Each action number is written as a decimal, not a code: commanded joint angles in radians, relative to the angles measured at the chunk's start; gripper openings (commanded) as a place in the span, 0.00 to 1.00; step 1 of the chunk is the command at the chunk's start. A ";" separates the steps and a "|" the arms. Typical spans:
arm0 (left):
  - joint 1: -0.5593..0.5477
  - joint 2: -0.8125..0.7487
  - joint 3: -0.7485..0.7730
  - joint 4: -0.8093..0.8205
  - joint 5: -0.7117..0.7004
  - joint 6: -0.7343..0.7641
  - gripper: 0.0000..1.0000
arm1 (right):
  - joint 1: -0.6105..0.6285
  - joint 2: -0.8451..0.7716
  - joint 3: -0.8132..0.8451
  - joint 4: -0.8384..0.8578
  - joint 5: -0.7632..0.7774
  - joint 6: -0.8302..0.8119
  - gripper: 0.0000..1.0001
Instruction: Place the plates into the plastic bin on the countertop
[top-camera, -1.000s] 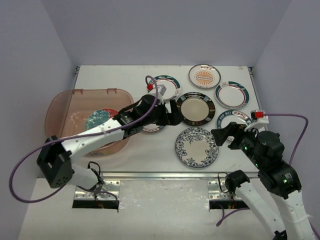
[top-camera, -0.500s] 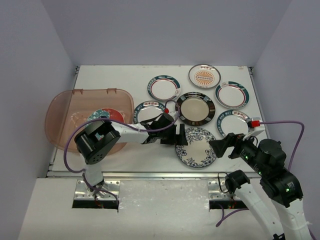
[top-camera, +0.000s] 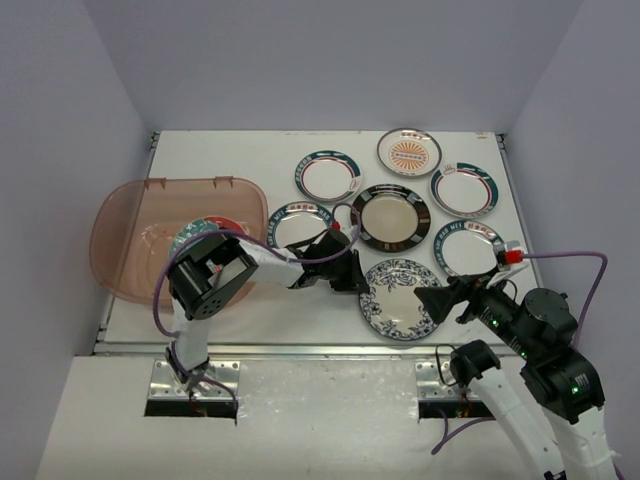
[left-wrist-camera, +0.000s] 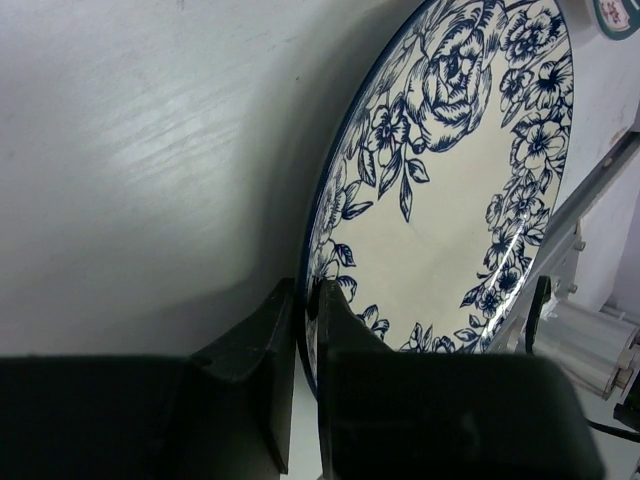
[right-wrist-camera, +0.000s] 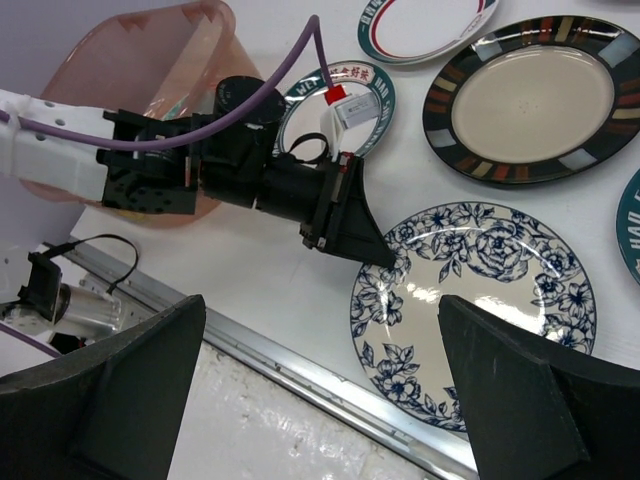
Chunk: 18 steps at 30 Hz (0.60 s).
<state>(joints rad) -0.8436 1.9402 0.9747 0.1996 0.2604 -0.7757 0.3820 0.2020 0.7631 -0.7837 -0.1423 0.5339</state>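
On the left, one bin holds one plate, partly hidden by the left arm. Seven more lie on the counter. Left pincer is clamped on the blue plate's left rim; right pincer gapes wide by its right rim.

Pale lavender walls, 2 metal brackets (on grey ledge)

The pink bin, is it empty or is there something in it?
Not empty. One red-and-teal plate lies at the bottom of the bin, seen through its open top in the overhead view.
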 joint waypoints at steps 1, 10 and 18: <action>-0.003 -0.241 -0.075 -0.153 -0.166 0.056 0.00 | 0.001 0.004 -0.003 0.064 -0.016 -0.020 0.99; 0.137 -0.736 0.051 -0.343 -0.073 0.055 0.00 | 0.001 0.005 -0.047 0.106 0.019 0.012 0.99; 0.502 -0.955 0.261 -0.672 -0.181 0.040 0.00 | 0.000 0.031 -0.045 0.123 0.023 0.014 0.99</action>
<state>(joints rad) -0.5380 1.1235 1.0903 -0.3846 0.1537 -0.6937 0.3820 0.2055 0.7116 -0.7295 -0.1326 0.5434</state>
